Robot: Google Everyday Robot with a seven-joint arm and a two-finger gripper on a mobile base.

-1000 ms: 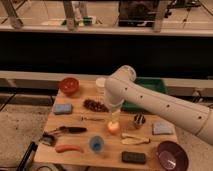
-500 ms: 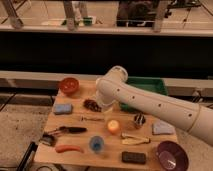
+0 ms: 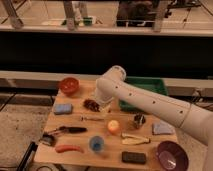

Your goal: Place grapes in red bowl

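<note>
The grapes point(image 3: 91, 104), a small dark reddish-brown bunch, lie on the wooden table point(image 3: 80, 159) left of its middle. My gripper point(image 3: 102, 106) hangs from the white arm point(image 3: 150, 102), pointing down, right at the bunch's right end. It is open and holds nothing. The arm's wrist hides the table just behind the bunch. The red bowl point(image 3: 69, 85) stands at the table's back left corner, up and left of the grapes, and nothing shows inside it.
A blue sponge point(image 3: 63, 108) lies left of the grapes. A green tray point(image 3: 146, 89) sits behind the arm. Nearer the front are an orange point(image 3: 114, 126), a black-handled brush point(image 3: 67, 130), an orange-red stick point(image 3: 69, 148), a blue cup point(image 3: 96, 144) and a purple bowl point(image 3: 171, 155).
The arm has swung left and back, from over the orange to the right end of the grapes. The grapes and the bowl have not moved.
</note>
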